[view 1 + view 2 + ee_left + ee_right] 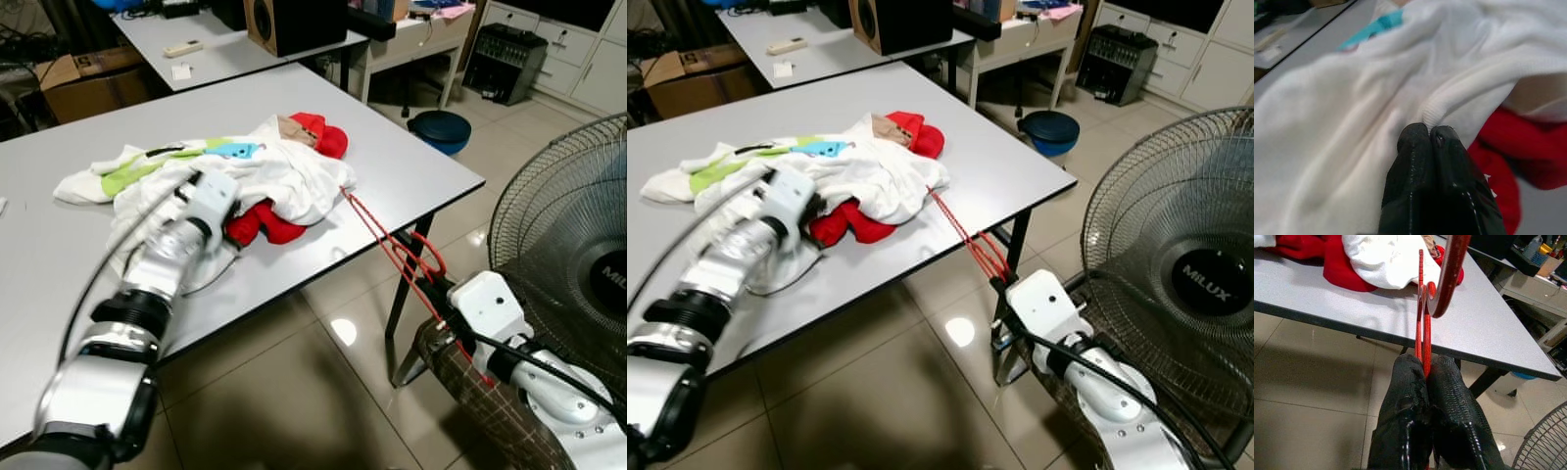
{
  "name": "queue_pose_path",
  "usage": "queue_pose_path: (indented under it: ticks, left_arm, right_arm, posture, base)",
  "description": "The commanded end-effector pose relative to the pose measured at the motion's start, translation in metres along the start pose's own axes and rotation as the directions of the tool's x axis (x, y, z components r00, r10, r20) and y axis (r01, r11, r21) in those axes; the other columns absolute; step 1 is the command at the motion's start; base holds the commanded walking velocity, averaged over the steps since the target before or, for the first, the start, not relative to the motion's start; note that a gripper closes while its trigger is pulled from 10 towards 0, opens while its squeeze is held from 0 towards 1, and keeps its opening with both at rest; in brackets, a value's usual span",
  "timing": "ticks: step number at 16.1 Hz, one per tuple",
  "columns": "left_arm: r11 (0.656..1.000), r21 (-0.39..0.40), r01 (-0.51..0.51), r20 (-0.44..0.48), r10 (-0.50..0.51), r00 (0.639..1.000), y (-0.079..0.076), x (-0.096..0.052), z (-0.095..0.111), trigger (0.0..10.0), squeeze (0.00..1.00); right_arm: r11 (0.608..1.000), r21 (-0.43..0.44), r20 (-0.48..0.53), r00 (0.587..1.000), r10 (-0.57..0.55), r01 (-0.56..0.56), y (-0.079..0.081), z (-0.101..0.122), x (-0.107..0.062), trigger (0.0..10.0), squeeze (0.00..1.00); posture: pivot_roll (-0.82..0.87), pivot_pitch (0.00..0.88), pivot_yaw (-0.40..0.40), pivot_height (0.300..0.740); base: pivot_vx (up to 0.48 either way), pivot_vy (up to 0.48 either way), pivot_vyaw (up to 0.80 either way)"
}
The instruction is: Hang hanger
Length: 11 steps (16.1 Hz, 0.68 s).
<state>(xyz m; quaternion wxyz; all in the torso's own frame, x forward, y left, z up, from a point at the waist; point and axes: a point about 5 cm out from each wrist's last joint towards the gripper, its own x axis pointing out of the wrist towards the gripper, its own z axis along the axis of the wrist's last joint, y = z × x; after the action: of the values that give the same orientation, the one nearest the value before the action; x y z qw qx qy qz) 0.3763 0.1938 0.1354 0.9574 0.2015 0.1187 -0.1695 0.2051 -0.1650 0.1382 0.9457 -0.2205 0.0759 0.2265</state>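
Right gripper [1425, 369] clenched on red hanger [392, 245], off the table's [411, 157] near edge, hook end beside the fingers, far end free in front of white shirt [284, 176]. Further in, left gripper [1428, 133] pinching the shirt's ribbed hem, above a red garment [260, 223]. Risk, as judged: moving the hanger could slip the thin wire from 2 fingers.

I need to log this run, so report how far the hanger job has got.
Done: the right pincer is shut on the red hanger, whose far end is free in front of the white shirt. In hand: the left pincer pinches the shirt's ribbed edge on the table. Left: seating the shirt on the hanger and hanging it up.
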Motion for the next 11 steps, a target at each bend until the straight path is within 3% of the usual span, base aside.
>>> queue_pose_path:
  ticks: [1,3,6,11]
  left_arm:
    - [1.0,-0.007,0.029,0.025,-0.029,0.999,0.011,-0.004,0.011,0.0,0.0]
    - [0.998,-0.035,0.054,0.091,-0.05,0.995,0.033,-0.014,0.035,0.0,0.0]
    - [0.989,-0.023,0.143,0.151,-0.138,0.979,0.04,-0.023,0.057,0.0,0.0]
    - [0.974,-0.096,0.203,0.313,-0.164,0.936,0.05,-0.041,0.099,0.0,0.0]
  right_arm:
    - [1.0,-0.002,0.026,1.0,0.015,-0.015,0.0,0.004,-0.001,10.0,0.0]
    - [0.994,0.036,0.091,0.991,0.101,-0.105,0.004,0.012,-0.003,10.0,0.0]
    - [0.961,0.068,0.194,0.948,0.252,-0.27,0.015,0.025,-0.01,10.0,0.0]
    - [0.92,0.126,0.241,0.911,0.334,-0.371,0.025,0.031,-0.008,10.0,0.0]
  posture:
    - [-0.12,0.0,0.061,0.74]
    - [-0.11,0.0,0.054,0.74]
    - [-0.11,0.0,0.049,0.74]
    - [-0.08,0.0,0.037,0.74]
  base:
    - [0.0,0.0,0.0]
    - [0.0,0.0,0.0]
    - [0.0,0.0,0.0]
    - [0.0,0.0,0.0]
